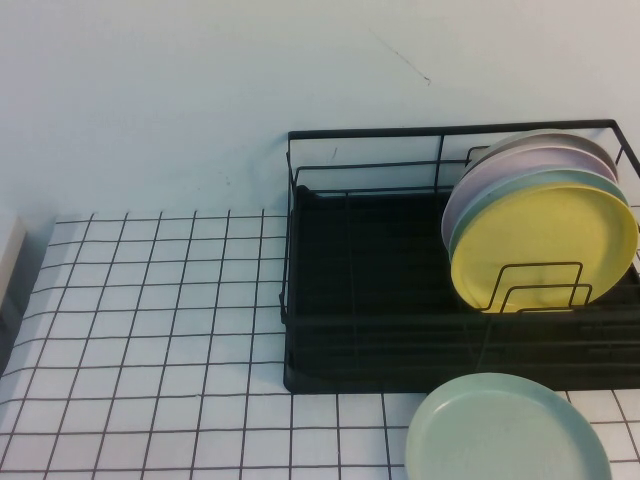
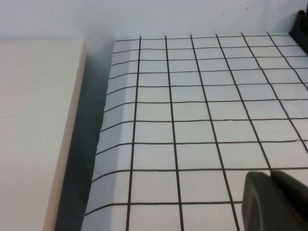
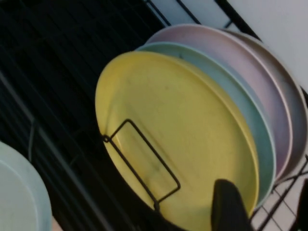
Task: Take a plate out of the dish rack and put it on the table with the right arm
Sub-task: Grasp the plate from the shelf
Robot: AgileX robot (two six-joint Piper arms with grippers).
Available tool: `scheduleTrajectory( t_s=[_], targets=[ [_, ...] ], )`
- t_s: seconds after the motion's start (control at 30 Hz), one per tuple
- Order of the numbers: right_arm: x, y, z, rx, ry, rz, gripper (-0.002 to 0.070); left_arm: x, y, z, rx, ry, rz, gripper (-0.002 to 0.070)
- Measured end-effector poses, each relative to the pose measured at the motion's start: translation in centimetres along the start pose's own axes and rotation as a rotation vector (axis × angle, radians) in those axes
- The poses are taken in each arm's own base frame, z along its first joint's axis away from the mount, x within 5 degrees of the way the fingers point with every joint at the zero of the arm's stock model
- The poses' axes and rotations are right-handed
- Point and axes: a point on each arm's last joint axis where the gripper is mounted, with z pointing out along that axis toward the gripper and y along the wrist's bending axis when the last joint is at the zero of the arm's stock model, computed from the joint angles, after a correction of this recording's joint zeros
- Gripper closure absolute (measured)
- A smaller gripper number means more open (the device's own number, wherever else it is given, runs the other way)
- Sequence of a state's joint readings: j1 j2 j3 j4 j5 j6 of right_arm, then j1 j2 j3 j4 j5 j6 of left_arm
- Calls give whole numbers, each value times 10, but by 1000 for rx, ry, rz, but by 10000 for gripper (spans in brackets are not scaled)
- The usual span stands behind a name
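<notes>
The yellow plate [image 1: 545, 245] stands upright at the front of a stack in the black wire dish rack [image 1: 360, 290], at the right on the gridded table [image 1: 150, 330]. In the right wrist view the yellow plate [image 3: 178, 134] fills the middle, held by a wire holder of the rack [image 3: 48, 57]. My right gripper [image 3: 267, 211] is open, close to the plate's rim; one black finger [image 3: 231, 207] lies in front of the plate's face, the other at the picture's edge. My left gripper [image 2: 272, 175] is shut and empty, low over the table [image 2: 192, 130]. Neither gripper shows in the high view.
Behind the yellow plate stand a light blue plate [image 1: 520, 185], a lilac plate [image 1: 520, 160] and a grey one. A pale green plate [image 1: 505, 430] lies flat on the table in front of the rack. A pale board [image 2: 33, 120] lies beyond the table's left edge.
</notes>
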State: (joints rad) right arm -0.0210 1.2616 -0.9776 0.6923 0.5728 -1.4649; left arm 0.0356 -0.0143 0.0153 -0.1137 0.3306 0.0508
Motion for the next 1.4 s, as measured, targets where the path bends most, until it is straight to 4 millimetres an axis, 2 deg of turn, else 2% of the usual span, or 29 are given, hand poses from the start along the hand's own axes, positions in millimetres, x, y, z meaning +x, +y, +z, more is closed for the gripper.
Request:
scheduleTrajectory(
  t_s=[0.07, 0.13, 0.47, 0.6, 0.83, 1.17, 1.4],
  targets=[
    [-2, -5, 14, -25, -31, -23, 342, 0, 0, 0, 0, 0, 0, 678],
    [-2, -10, 27, -45, -55, -36, 316, 0, 0, 0, 0, 0, 0, 678],
    [12, -21, 84, -106, -57, -245, 351, 0, 0, 0, 0, 0, 0, 678],
    [15, -26, 97, -108, -49, -262, 353, 0, 0, 0, 0, 0, 0, 678],
    [16, -35, 100, -47, -30, -266, 369, 0, 0, 0, 0, 0, 0, 678],
    [19, -36, 106, -43, -21, -255, 492, 0, 0, 0, 0, 0, 0, 678],
    [19, -35, 106, -47, -23, -297, 503, 0, 0, 0, 0, 0, 0, 679]
  ],
)
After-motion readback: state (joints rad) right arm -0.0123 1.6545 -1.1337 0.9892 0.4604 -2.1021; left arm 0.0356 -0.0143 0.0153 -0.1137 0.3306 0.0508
